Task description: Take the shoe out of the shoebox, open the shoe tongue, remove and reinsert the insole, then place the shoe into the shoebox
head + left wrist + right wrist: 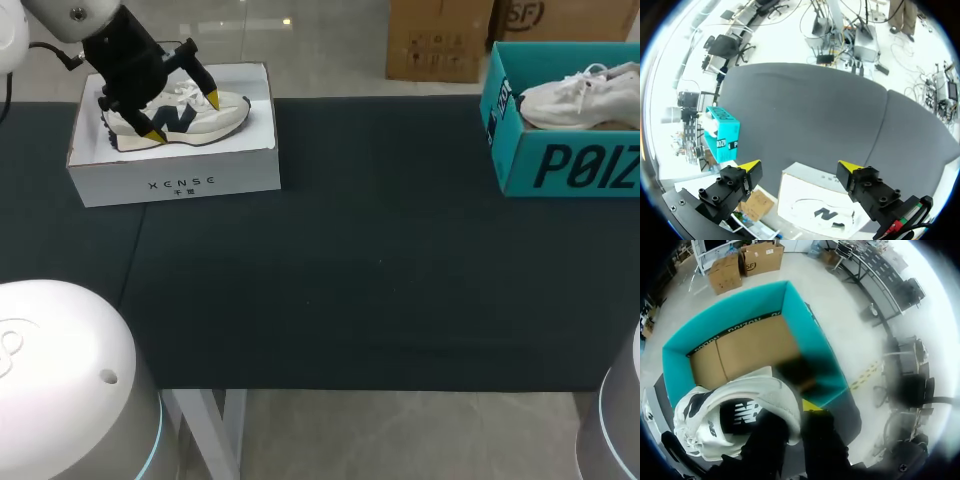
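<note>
Hovering over the shoe (228, 112) at upper left, my left gripper (183, 117) — fingers spread — should descend squarely, pinching midfoot.

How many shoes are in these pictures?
2. One shoe lies in the white shoebox, below the open left gripper. The other shoe is held by the right gripper over the teal shoebox. I see no others.

— What sort of place is this?
— A robotics lab, laid out for a handling trial. One table (350, 250) is draped in dark cloth. The left arm (130, 60) holds the left gripper (800, 166) with its yellow tips spread, and a white shoebox (810, 195) lies under them.
— Anything more?
— The right gripper (792, 412) pinches a white shoe (740, 400) between its fingers, with a teal shoebox (805, 330) ahead of them.
</note>
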`<state>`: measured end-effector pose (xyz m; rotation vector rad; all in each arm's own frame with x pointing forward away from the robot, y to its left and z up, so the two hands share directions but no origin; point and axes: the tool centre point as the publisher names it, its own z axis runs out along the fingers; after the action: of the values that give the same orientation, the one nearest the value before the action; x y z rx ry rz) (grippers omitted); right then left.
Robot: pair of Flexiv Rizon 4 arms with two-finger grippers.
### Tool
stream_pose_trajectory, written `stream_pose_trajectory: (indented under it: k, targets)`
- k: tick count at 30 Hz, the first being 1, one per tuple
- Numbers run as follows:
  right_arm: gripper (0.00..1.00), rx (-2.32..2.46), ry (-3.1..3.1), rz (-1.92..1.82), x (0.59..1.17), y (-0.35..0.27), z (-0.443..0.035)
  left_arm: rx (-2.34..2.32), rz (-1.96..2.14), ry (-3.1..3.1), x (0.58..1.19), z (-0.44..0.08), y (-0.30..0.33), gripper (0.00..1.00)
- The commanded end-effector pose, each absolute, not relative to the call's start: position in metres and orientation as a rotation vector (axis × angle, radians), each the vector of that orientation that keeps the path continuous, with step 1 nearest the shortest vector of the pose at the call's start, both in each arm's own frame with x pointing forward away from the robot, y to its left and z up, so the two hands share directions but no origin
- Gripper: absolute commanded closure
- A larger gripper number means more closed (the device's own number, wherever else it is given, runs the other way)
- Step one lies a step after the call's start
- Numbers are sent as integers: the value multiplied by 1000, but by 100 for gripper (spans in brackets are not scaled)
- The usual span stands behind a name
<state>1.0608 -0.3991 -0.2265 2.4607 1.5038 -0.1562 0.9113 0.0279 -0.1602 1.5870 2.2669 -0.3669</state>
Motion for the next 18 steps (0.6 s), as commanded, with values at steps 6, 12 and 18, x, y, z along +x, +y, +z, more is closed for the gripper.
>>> stream_pose_trajectory:
  k: [6, 12, 18]
  targets:
    - [100, 2466, 1516, -166, 1080, -404, -239, 1590, -364, 2269, 912, -160, 28, 0]
    - [100, 2471, 1523, -166, 1090, -412, -255, 1590, -364, 2269, 912, -160, 28, 0]
    - [100, 2462, 1509, -162, 1086, -421, -277, 1590, -364, 2269, 912, -160, 28, 0]
